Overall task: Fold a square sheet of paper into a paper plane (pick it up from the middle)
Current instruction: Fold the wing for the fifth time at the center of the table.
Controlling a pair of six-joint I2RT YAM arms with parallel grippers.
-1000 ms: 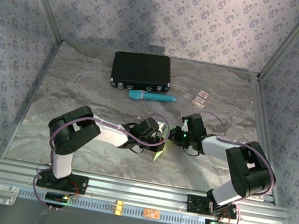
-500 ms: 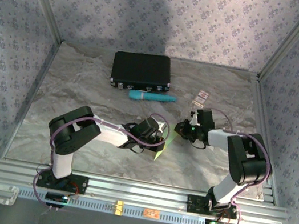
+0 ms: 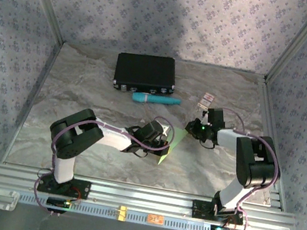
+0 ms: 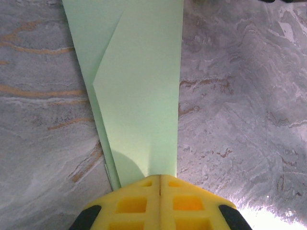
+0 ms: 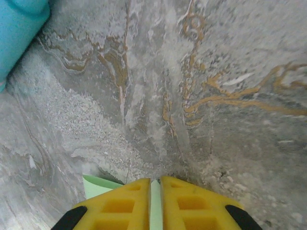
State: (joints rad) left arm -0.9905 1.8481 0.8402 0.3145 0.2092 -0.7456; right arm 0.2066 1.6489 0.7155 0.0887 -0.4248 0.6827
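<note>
Pale green paper [image 4: 144, 96] hangs between the two arms near the middle of the bench [image 3: 85, 97], a little toward its near edge. It is already partly folded. In the left wrist view it is a long narrow strip, with one layer lying over another and a diagonal edge running across its far end. I cannot tell whether its underside touches the bench or sits just clear of it.

The left gripper [image 4: 159, 179] has its yellow fingers pressed fully together on the near end of the strip. The right gripper [image 5: 154, 181] is at the opposite end. Its fingers are almost together, and a sliver of green shows in the slit between them, with a corner of the paper [image 5: 96, 186] poking out at the left. It does not pinch that edge yet. From above, the sheet [image 3: 170, 146] is stretched slantwise from the left gripper [image 3: 160, 144] toward the right gripper [image 3: 194, 128].

This looks like a middle fold: the creases are begun, but there is no pointed dart yet. The next move probably calls for the left grip to let go while the right carries its edge over, lines it up and presses it flat. A thin sheet could slip or tear.

A black case [image 3: 145, 73] lies near the far edge, with a teal tube [image 3: 156, 99] just in front of it. Two small cards [image 3: 205, 100] lie toward the right edge, well apart from the paper.
</note>
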